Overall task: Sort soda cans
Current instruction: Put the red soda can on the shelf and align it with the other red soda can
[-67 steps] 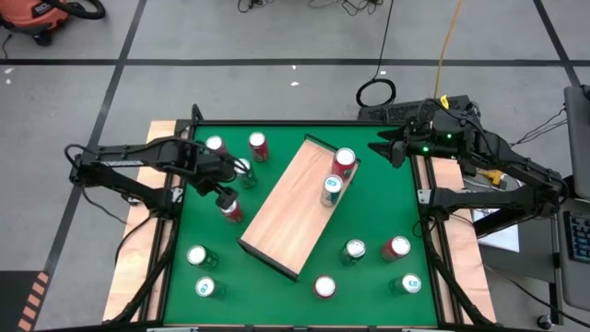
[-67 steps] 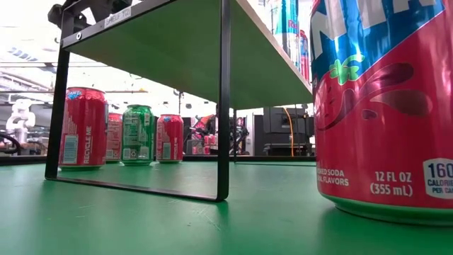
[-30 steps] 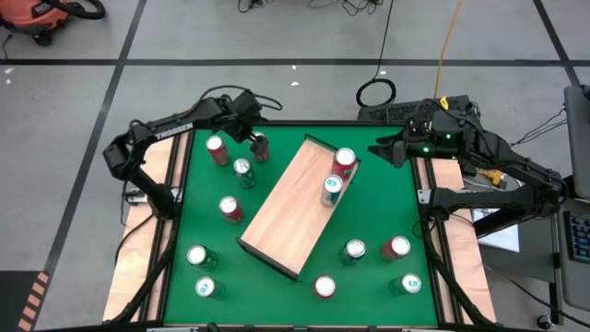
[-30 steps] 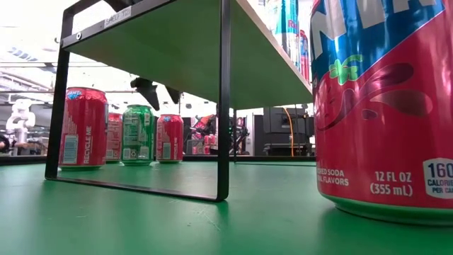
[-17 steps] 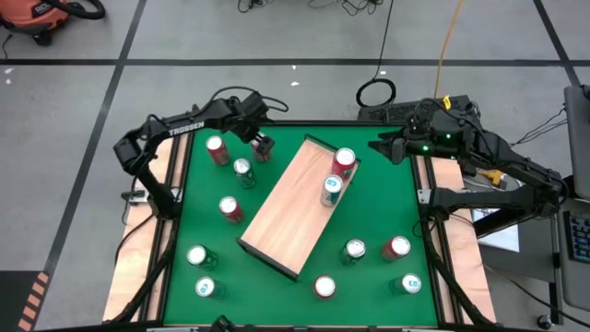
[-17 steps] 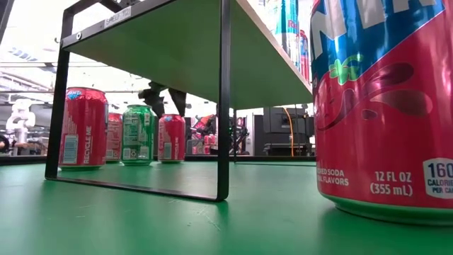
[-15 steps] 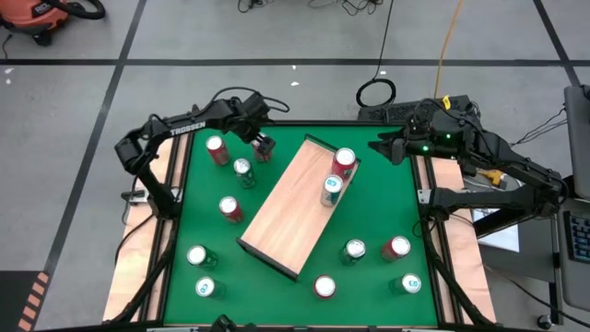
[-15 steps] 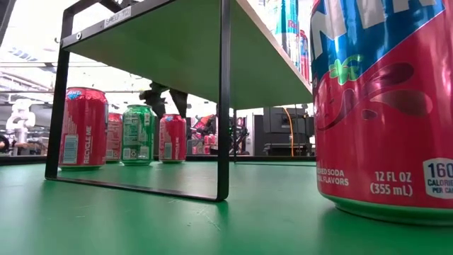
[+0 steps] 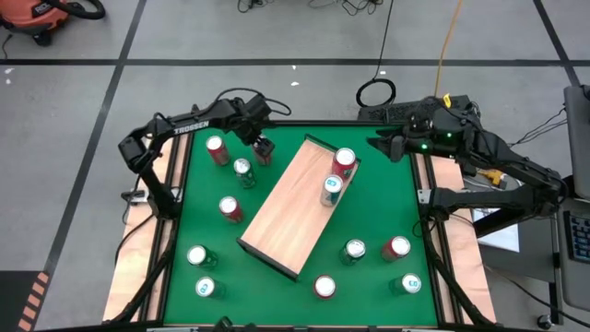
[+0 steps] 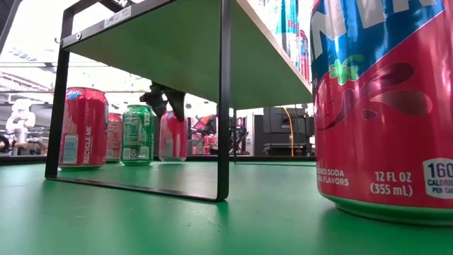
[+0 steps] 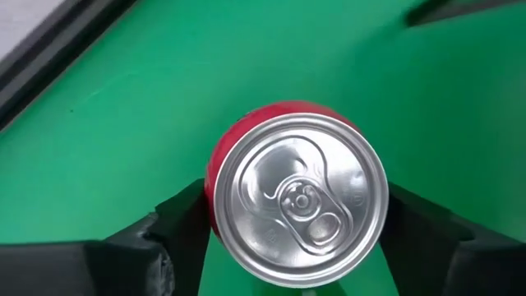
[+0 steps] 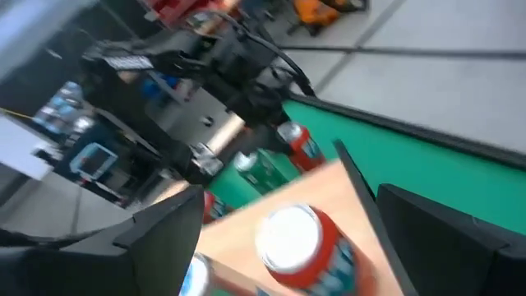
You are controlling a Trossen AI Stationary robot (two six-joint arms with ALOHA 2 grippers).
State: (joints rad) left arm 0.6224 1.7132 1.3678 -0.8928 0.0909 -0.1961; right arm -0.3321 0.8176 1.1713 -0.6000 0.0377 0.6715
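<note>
A red soda can (image 11: pixel 297 197) stands upright on the green mat at the table's far left, close to the wooden board (image 9: pixel 286 207). My left gripper (image 9: pixel 262 148) reaches down over this can (image 10: pixel 173 138) and is shut on it. My right gripper (image 9: pixel 378 145) hovers open above the far right corner, with nothing between its fingers. A red can (image 9: pixel 344 161) and a teal can (image 9: pixel 331 189) stand on the board. Several more cans stand about on the mat. My left gripper pinches the red can's upper wall (image 11: pixel 210 205) between its two fingers, one on each side, just below the silver top. The fingers (image 10: pixel 157 99) come from above, pointing steeply down. The can stays upright with its base on the mat.
A red can (image 9: pixel 217 149), a green can (image 9: pixel 242 170) and another red can (image 9: pixel 230 208) stand close to my left gripper. The board is a raised shelf on a black frame (image 10: pixel 224 106), lying slantwise across the middle. More cans stand near the front edge (image 9: pixel 324 287).
My left gripper has come down over the red can at the far left, and its fingers have drawn in against the can's sides. The can has stayed on the mat.
</note>
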